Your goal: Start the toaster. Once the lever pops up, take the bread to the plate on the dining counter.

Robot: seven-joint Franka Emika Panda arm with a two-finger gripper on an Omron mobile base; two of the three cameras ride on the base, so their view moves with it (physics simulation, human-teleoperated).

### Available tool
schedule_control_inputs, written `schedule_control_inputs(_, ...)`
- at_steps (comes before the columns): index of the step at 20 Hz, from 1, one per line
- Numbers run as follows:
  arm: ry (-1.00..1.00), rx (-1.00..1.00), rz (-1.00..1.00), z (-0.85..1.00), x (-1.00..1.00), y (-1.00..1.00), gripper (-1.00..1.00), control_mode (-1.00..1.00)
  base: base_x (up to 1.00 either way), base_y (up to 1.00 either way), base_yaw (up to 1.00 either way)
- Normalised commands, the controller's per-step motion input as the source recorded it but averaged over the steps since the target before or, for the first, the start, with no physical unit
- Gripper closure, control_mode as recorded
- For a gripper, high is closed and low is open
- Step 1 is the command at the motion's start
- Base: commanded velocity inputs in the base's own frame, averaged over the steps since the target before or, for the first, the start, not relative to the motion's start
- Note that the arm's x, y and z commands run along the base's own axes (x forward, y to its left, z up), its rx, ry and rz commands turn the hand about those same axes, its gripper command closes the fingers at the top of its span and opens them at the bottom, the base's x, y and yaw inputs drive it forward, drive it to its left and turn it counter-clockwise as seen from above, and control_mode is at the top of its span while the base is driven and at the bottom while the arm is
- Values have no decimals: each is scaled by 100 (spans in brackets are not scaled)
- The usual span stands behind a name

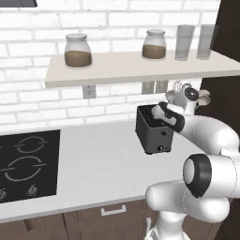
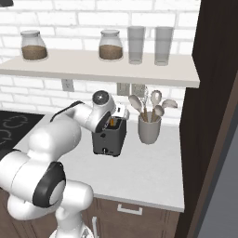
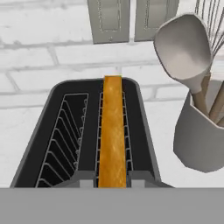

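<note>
A black cooktop (image 1: 28,164) is lying far to the left of the gripper on the grey surface (image 1: 103,164). The toaster (image 1: 153,132) is standing directly under the gripper (image 2: 113,122), which is closing on the top edge of the bread (image 3: 113,131). The bread is standing upright in the toaster's right-hand slot in the hand view, while the slot beside it is showing bare wire guides. Just to the right of the gripper, a grey crock (image 2: 149,128) is holding wooden spoons (image 2: 155,100).
</note>
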Motion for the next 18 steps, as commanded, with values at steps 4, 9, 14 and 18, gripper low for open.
schedule_control_inputs(4,-27,5,-5,66,-43,0,100,-100,0,0,0)
schedule_control_inputs(9,-23,12,-1,76,-45,0,100,-100,0,0,0)
schedule_control_inputs(14,-7,23,1,64,-42,-2,100,-100,0,0,0)
schedule_control_inputs(18,-1,19,12,68,-70,0,100,-100,0,0,0)
